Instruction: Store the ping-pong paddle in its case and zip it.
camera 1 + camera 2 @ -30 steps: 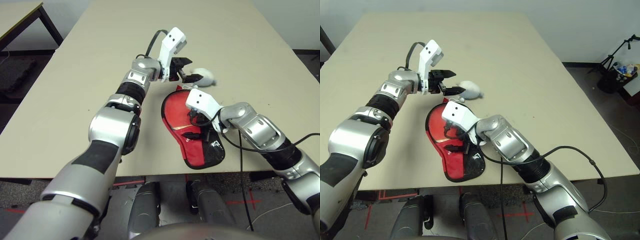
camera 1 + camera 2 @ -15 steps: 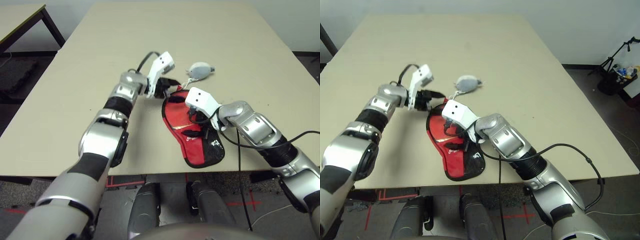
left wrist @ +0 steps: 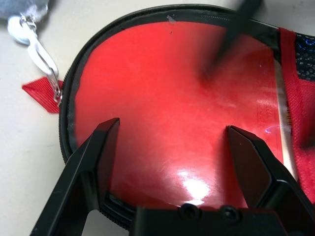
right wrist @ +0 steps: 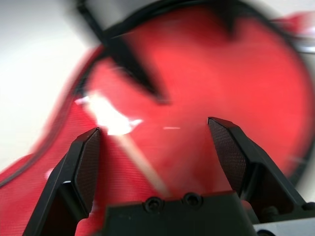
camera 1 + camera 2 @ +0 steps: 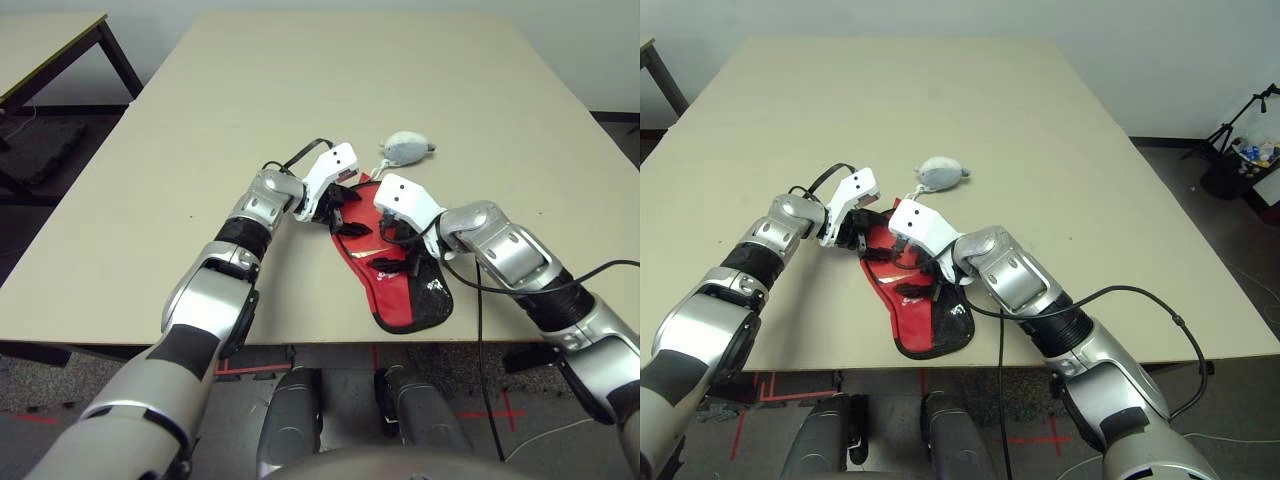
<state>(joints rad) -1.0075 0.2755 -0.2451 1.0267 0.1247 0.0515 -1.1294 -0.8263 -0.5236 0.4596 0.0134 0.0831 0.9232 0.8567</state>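
Lowered from above the table since a second ago, the left gripper (image 3: 170, 162) is held with jaws spread over the red fabric case (image 5: 405, 285), where the red-faced ping-pong paddle (image 3: 167, 108) lies; the right gripper (image 4: 157, 157), spread too, is poised opposite.

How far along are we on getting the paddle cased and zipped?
Done, as it looks: the ping-pong paddle lies inside the case, its red face showing within the black zipper edging. In hand: nothing held; the left gripper and right gripper hang open over the rounded end of the case, fingers apart. Left: closing and zipping it. The zipper's pull cannot be made out, though a grey pompom charm lies beside the case's rounded end.
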